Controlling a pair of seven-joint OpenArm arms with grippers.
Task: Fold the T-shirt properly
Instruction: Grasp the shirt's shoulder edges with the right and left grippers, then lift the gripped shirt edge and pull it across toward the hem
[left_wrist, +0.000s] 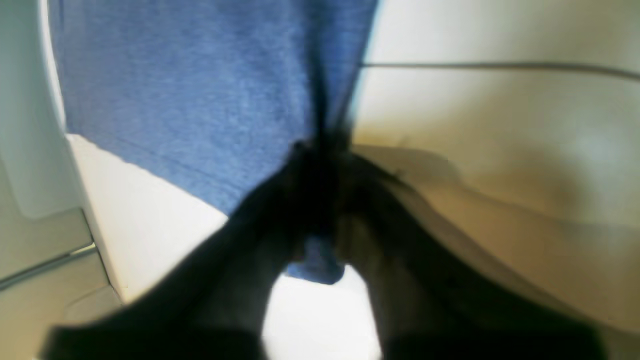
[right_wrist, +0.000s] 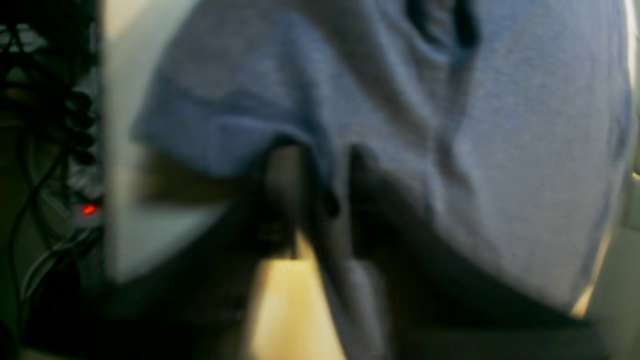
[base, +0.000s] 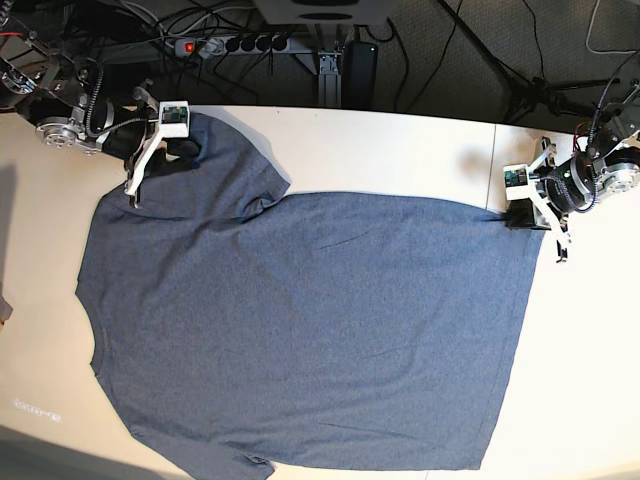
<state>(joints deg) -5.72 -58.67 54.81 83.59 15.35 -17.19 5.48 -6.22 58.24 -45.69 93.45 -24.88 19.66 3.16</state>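
The blue-grey T-shirt (base: 300, 320) lies spread flat on the white table (base: 400, 150), plain side up, collar end to the left and hem to the right. My right gripper (base: 183, 150) is at the far sleeve, top left, shut on its fabric. In the right wrist view the dark fingers (right_wrist: 285, 190) pinch a fold of the T-shirt (right_wrist: 500, 150). My left gripper (base: 515, 215) is at the far hem corner on the right. In the left wrist view the left gripper (left_wrist: 322, 150) is shut on that corner of the T-shirt (left_wrist: 190, 100), with a bit of cloth poking through.
A power strip (base: 235, 45) with a red light and tangled cables runs behind the table's far edge. A dark stand (base: 545, 95) sits behind the left arm. The shirt's near sleeve and hem reach close to the table's front edge.
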